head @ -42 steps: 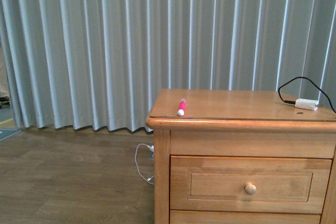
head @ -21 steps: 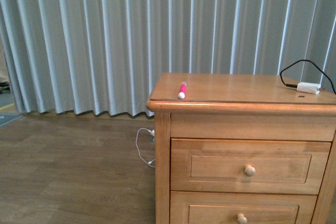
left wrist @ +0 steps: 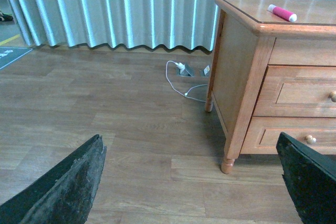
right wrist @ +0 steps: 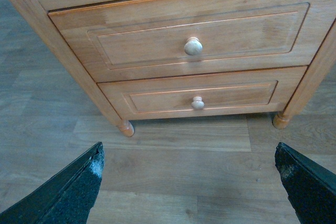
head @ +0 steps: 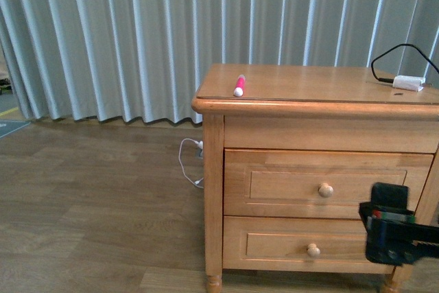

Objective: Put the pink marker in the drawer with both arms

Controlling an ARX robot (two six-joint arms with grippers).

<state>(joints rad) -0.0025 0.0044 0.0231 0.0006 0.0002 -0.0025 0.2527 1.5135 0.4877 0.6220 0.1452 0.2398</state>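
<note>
The left fingers, black and rough-faced, are spread wide apart and hold nothing. They hang over brown wood-plank floor, well apart from the furniture. The right fingers are also spread wide and empty, and they face the two drawer fronts low down.

The short bright pink marker with a white end lies flat on top of the honey-brown wooden nightstand, near its front left corner, with the white end toward the front edge. It is probably light, stiff and smooth. Its round barrel may roll, so a pinch across the middle of the barrel looks safest.

The upper honey-brown drawer with a recessed panel is fully shut. Its round pale knob is the only place to take hold of it. The matching lower drawer sits just beneath.

Nothing lies beside the marker. A white adapter block with a black cable rests at the back right corner of the top, well apart from it. A white cord trails on the floor by the nightstand's left side, and grey pleated curtains hang behind.
</note>
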